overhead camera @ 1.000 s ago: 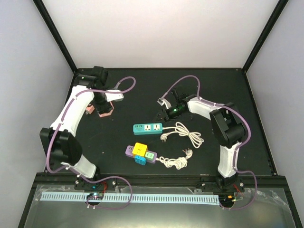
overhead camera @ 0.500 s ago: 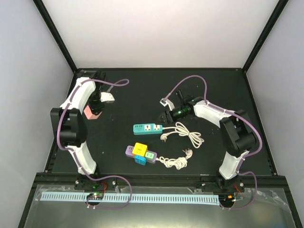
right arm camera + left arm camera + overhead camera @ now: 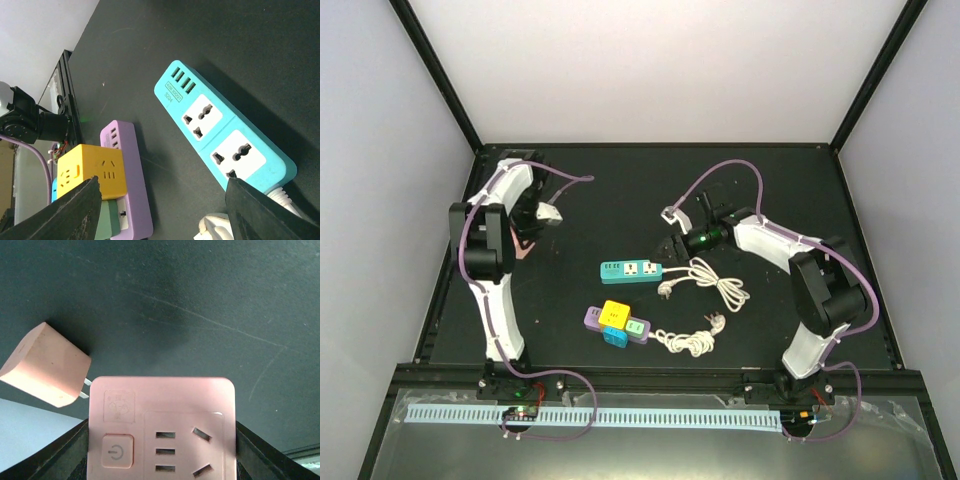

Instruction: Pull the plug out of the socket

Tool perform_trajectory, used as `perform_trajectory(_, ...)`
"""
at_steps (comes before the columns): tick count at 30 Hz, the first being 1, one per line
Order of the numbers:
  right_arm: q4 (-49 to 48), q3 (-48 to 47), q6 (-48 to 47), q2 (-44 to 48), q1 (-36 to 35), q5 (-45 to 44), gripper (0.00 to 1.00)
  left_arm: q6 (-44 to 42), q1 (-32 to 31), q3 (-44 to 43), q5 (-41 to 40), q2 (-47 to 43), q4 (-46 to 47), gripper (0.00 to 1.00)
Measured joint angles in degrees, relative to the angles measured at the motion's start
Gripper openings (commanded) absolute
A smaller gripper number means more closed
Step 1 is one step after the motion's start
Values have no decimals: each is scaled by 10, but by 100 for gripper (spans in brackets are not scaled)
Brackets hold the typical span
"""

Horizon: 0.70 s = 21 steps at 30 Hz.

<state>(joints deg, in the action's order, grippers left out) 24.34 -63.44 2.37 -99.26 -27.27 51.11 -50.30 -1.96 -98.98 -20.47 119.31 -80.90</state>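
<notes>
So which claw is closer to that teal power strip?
Right. The right gripper hovers just beyond the right end of the teal power strip; the left gripper is far off to the left, clamped on the pink socket block.

The left arm (image 3: pixel 485 262) folds back, left end effector (image 3: pixel 528 230) clamped on the pink socket (image 3: pixel 161 410); right end effector (image 3: pixel 675 242) spread wide.

Pink square socket (image 3: pixel 162 430), slots empty; pink cube plug (image 3: pixel 45 365) tilted at its 10 o'clock, prongs toward it.
</notes>
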Motion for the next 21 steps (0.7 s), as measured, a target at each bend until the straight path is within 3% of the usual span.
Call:
perform_trajectory(10, -15, 10, -2, 0, 4, 3, 71, 10, 0, -37, -3, 46, -7, 45)
perform_trajectory(15, -20, 13, -1, 0, 7, 4, 72, 11, 0, -56, -3, 72, -10, 59)
perform_trajectory(21, -25, 17, -1, 0, 9, 4, 72, 12, -1, -67, 2, 82, -13, 68)
